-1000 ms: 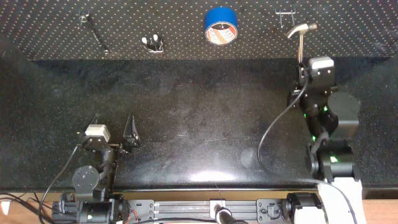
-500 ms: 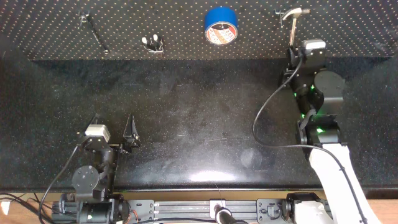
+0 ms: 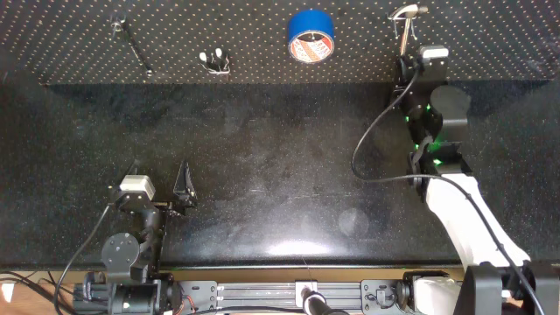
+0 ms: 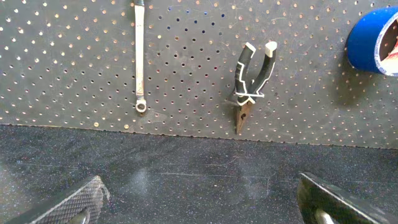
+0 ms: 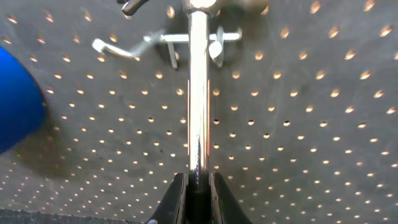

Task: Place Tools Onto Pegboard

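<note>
Top view — right hand [image 3: 409, 59] grips one hammer [image 3: 403, 31], left hand [image 3: 159, 175] spread; wrench [image 3: 136, 48], pliers [image 3: 214, 60], tape [image 3: 310, 37]: one each.

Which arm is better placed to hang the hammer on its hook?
Right. The right gripper holds the hammer, head at the hook; the left gripper sits open, far across the table.

The tabletop [image 3: 262, 157] is a black, finely speckled, matte sheet marked with faint pale scuffs. A soft patch of glare [image 3: 297, 248] from overhead light lies near the tabletop's front edge. Along the tabletop's far edge a dark pegboard [image 3: 490, 35] rises as the back wall, its even rows of small holes showing as light dots.
</note>
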Tool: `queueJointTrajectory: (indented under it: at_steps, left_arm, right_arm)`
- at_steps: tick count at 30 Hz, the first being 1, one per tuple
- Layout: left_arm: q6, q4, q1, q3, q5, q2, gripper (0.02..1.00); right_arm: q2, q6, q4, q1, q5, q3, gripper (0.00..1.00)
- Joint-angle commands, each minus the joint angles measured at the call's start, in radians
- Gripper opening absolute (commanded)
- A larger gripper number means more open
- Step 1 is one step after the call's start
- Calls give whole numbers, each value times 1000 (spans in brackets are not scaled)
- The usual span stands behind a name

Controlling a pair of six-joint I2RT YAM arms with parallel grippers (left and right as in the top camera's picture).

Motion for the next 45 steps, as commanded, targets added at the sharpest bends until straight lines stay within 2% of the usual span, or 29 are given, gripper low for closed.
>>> queueJointTrajectory:
  at_steps: [1, 5, 6, 8, 9, 23, 31, 32, 34, 36, 37, 40, 45]
  left_arm:
    - [-3, -8, 4, -2, -14, -8, 996]
    - [-3, -8, 4, -2, -14, -8, 998]
    - [-3, -8, 4, -2, -14, -8, 996]
    - [-3, -8, 4, -2, -14, -8, 996]
    - [-3, -8, 4, -2, -14, -8, 996]
    - [-3, -8, 4, -2, -14, -8, 996]
    - [-3, -8, 4, -2, -14, -8, 996]
    - [-3, -8, 4, -2, -14, -8, 996]
    - [-3, -8, 4, -2, -14, -8, 996]
    - [-3, -8, 4, -2, -14, -8, 996]
    - [-3, -8, 4, -2, -14, -8, 996]
    - [-3, -8, 4, -2, -14, -8, 996]
    - [-3, -8, 4, -2, -14, -8, 996]
  right_arm:
    - [40, 26, 30, 6, -5, 50, 75]
    - [41, 39, 31, 6, -5, 50, 75]
    - [41, 57, 31, 6, -5, 50, 257]
    - [41, 95, 31, 6, -5, 50, 807]
    - [41, 98, 31, 6, -5, 50, 912]
    - [-12, 97, 24, 6, -5, 48, 925]
    - [-412, 97, -135, 5, 16, -168, 930]
    - [-519, 97, -193, -2, 50, -222, 930]
    - [-783, 97, -392, -31, 169, -319, 930]
    - [-984, 97, -537, -55, 217, -367, 930]
    - [-1141, 98, -620, -67, 212, -399, 930]
    - [-1363, 98, -766, -67, 213, -430, 932]
    - [-1389, 127, -796, -65, 153, -468, 932]
